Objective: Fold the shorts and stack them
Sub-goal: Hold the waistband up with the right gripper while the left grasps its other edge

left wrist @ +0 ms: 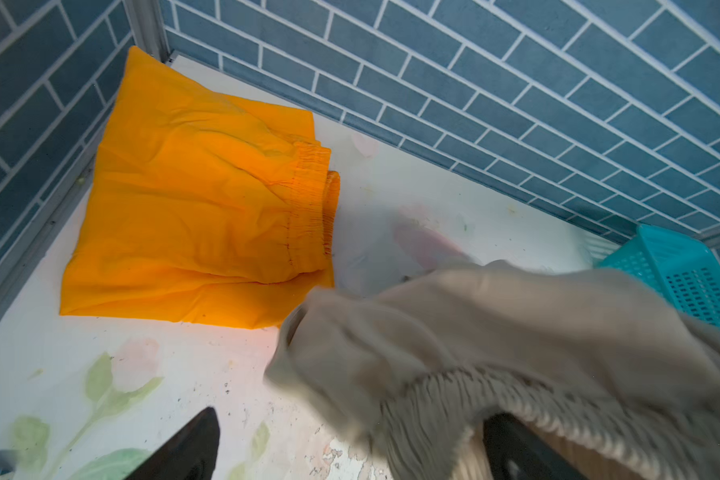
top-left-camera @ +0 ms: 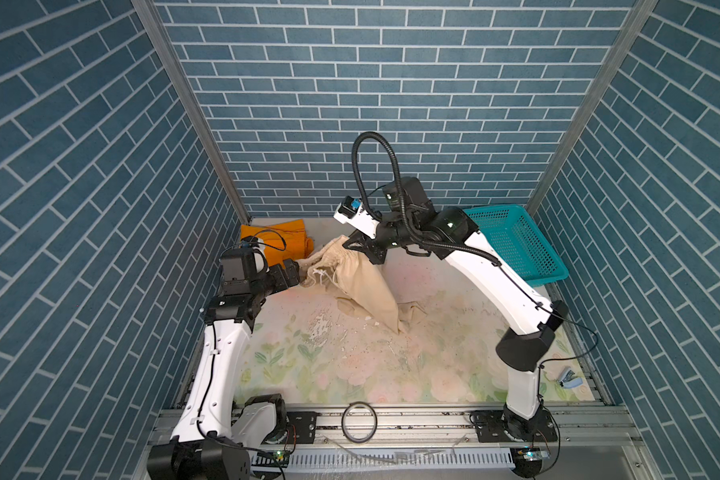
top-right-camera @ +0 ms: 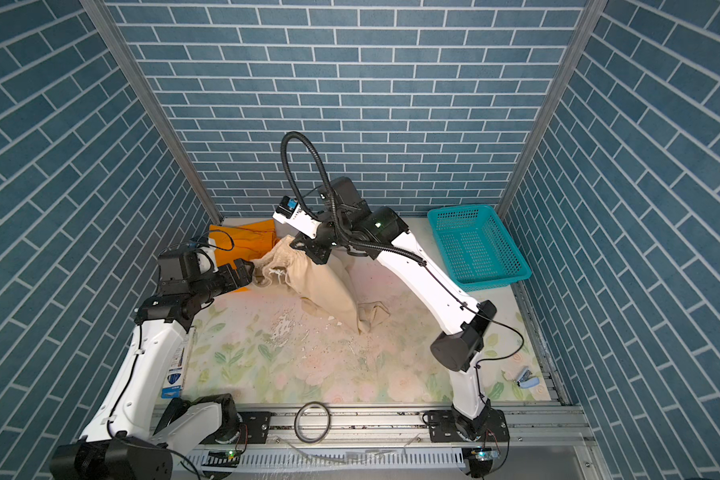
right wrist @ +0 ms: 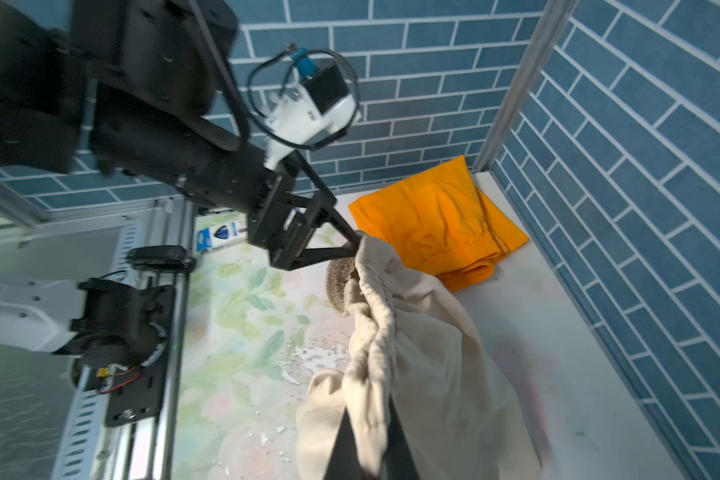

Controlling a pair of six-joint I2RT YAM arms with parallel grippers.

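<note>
1. lying nearest me, on the metal front rail, is a black ring (top-left-camera: 343, 420), just before the flowered tabletop (top-left-camera: 350, 370).
2. mid-tabletop, the beige shorts (top-left-camera: 362, 291) hang from their waistband, with the lower legs crumpled on the surface.
3. the right gripper (right wrist: 368, 409) has its jaws closed on that waistband, holding it up.
4. the left gripper (top-left-camera: 291, 272) has its jaws spread wide, and the gathered waistband drapes over one finger.
5. farther back, the orange shorts (top-left-camera: 296, 237) lie folded flat in the far left corner.
6. a teal basket (top-left-camera: 512, 245) sits in the far right corner.
</note>
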